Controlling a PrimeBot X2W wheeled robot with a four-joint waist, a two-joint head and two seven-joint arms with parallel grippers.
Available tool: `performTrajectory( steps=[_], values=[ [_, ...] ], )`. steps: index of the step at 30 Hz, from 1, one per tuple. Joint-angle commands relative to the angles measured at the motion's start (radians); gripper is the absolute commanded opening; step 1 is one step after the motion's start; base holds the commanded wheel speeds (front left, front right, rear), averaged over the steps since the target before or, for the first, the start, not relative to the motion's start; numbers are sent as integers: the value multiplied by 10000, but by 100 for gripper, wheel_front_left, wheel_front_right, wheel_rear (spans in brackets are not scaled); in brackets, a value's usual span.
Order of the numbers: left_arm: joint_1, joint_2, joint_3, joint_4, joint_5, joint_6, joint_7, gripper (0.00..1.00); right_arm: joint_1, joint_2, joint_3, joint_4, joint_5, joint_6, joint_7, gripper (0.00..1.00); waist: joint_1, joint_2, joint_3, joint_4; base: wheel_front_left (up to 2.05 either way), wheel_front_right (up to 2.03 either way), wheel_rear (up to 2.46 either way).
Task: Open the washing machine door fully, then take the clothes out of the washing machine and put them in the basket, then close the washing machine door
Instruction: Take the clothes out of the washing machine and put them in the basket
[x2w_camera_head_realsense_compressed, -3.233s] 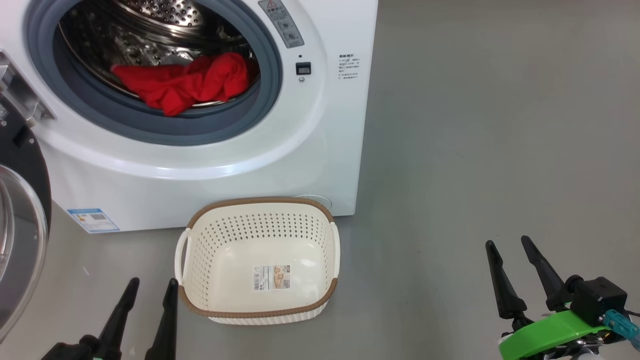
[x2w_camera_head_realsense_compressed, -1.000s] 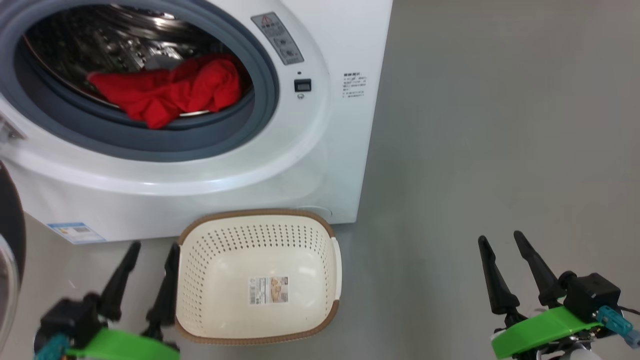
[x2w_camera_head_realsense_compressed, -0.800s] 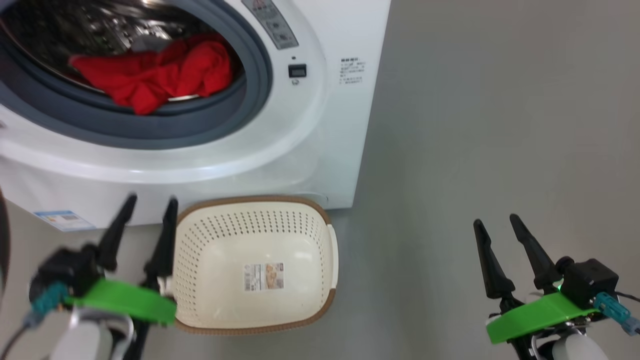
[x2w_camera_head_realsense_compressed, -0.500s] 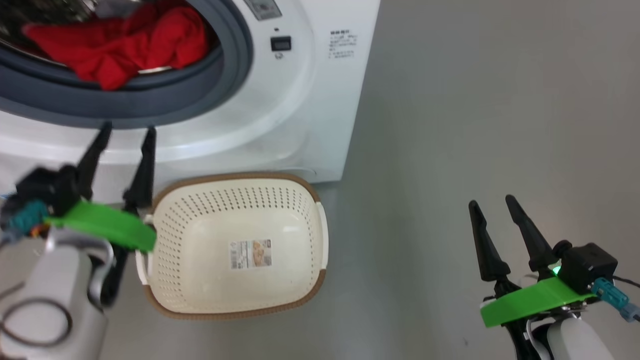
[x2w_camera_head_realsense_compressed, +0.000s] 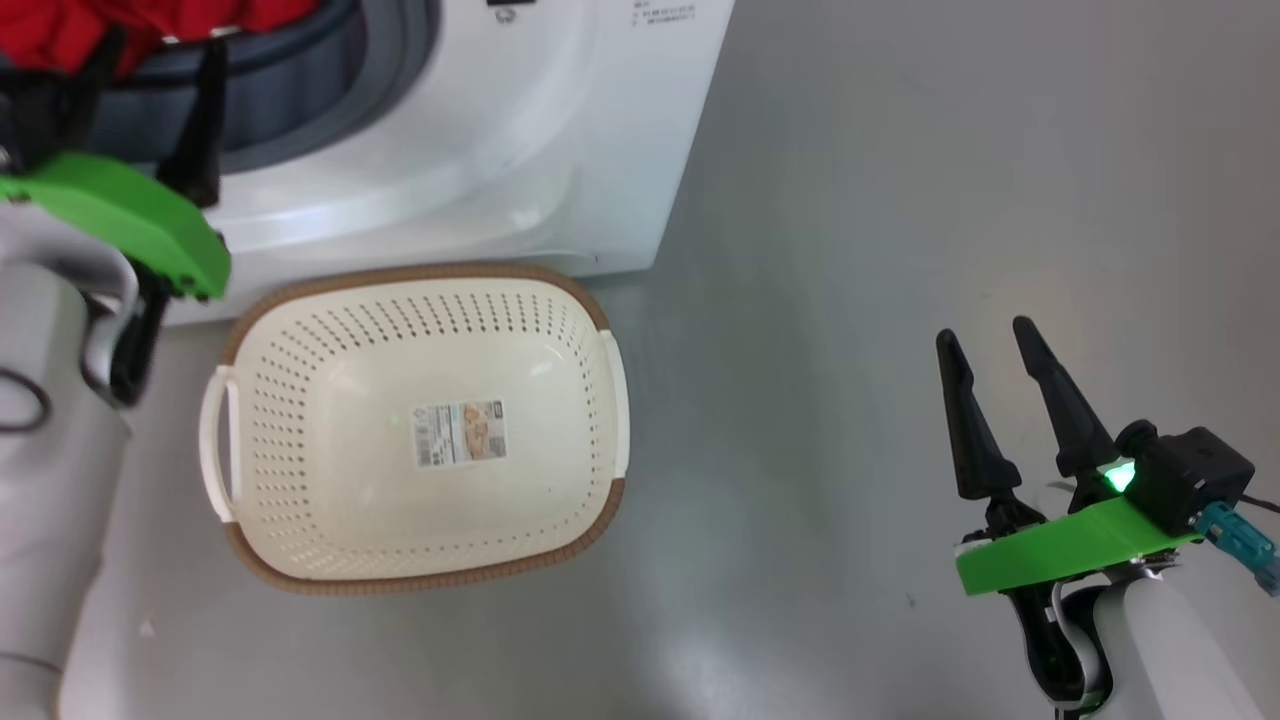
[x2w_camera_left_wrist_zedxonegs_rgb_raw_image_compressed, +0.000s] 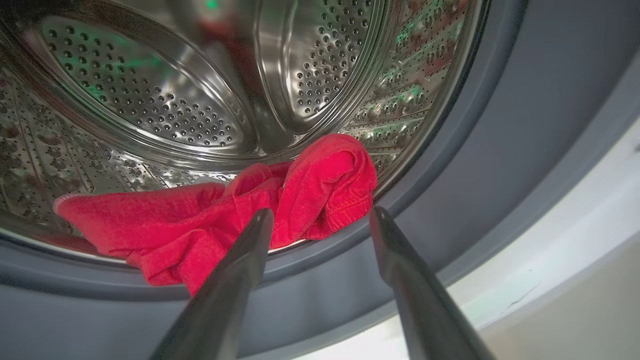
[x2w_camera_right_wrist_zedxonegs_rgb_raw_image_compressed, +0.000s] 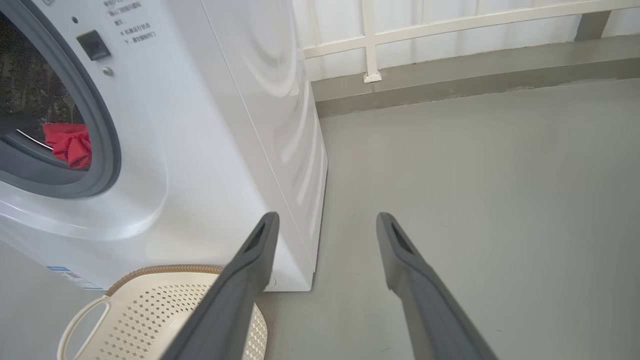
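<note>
Clothes (x2w_camera_left_wrist_zedxonegs_rgb_raw_image_compressed: 175, 225) lie bunched at the lip of the drum (x2w_camera_left_wrist_zedxonegs_rgb_raw_image_compressed: 150, 100) in the washing machine (x2w_camera_head_realsense_compressed: 480, 130); the basket (x2w_camera_head_realsense_compressed: 300, 480) holds a paper label (x2w_camera_head_realsense_compressed: 460, 433). My left gripper (x2w_camera_left_wrist_zedxonegs_rgb_raw_image_compressed: 321, 212) aims at the clothes, fingers spread; my right gripper (x2w_camera_head_realsense_compressed: 984, 330) hovers spread, empty.

Drum (x2w_camera_left_wrist_zedxonegs_rgb_raw_image_compressed: 150, 100) mouth is wide open, so the left gripper (x2w_camera_left_wrist_zedxonegs_rgb_raw_image_compressed: 321, 212) has a straight shot over the gasket (x2w_camera_left_wrist_zedxonegs_rgb_raw_image_compressed: 500, 125) lip to the clothes (x2w_camera_left_wrist_zedxonegs_rgb_raw_image_compressed: 300, 200). Basket (x2w_camera_head_realsense_compressed: 400, 272) sits just beside the washer (x2w_camera_head_realsense_compressed: 480, 150) front, under the opening. Right gripper (x2w_camera_head_realsense_compressed: 983, 330) has bare floor (x2w_camera_head_realsense_compressed: 850, 250) all around it.
</note>
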Motion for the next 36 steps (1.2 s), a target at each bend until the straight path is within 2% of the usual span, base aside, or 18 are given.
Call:
performTrajectory(
  steps=[1, 6, 15, 36],
  values=[
    [-608, 631, -47, 159, -88, -56, 85, 100, -169, 1, 254, -300, 82, 48, -65, 100, 0, -1, 501, -147, 0, 0, 0],
    [-1764, 823, -858, 1093, -394, -56, 358, 100, -351, 2, 290, -401, 181, 48, -65, 100, 0, -1, 877, -271, 0, 0, 0],
    [-2786, 1061, -1742, 2073, -739, -56, 453, 100, -509, 2, 436, -492, 281, 48, -65, 100, 0, -1, 1269, -482, 0, 0, 0],
    [-3979, 1452, -2927, 3584, -1108, -56, -182, 100, -664, 3, 968, -672, 541, 48, -65, 100, 0, -1, 1858, -1032, 0, 0, 0]
  ],
)
